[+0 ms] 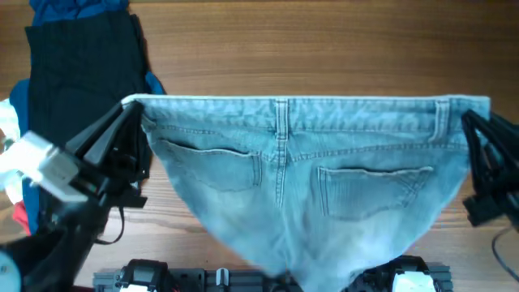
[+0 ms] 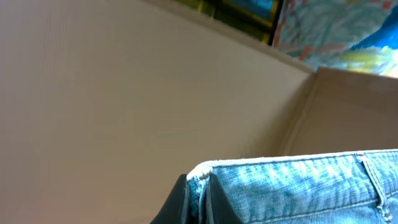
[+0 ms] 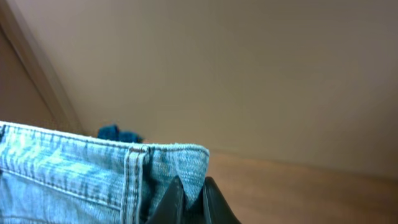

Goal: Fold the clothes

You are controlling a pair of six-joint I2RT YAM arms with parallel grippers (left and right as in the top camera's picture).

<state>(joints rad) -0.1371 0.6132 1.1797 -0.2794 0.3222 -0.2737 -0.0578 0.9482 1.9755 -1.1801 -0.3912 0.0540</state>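
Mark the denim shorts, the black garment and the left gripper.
denim shorts (image 1: 284,174): overhead view, seat between the pockets.
black garment (image 1: 81,73): overhead view, its middle.
left gripper (image 1: 134,109): overhead view, jaws pinching waistband corner.

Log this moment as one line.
left gripper: shut on denim shorts waistband corner | right gripper: shut on opposite corner | held up, spread, pockets visible

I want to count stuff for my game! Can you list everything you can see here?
denim shorts: one, light blue, held up by both waistband corners, back pockets facing the overhead camera
black garment: one, black, far left of the table
other clothes: small pile, blue, white and red, left edge by the black garment
table: one, brown wood
left gripper: one, black, shut on one waistband corner
right gripper: one, black, shut on the other corner
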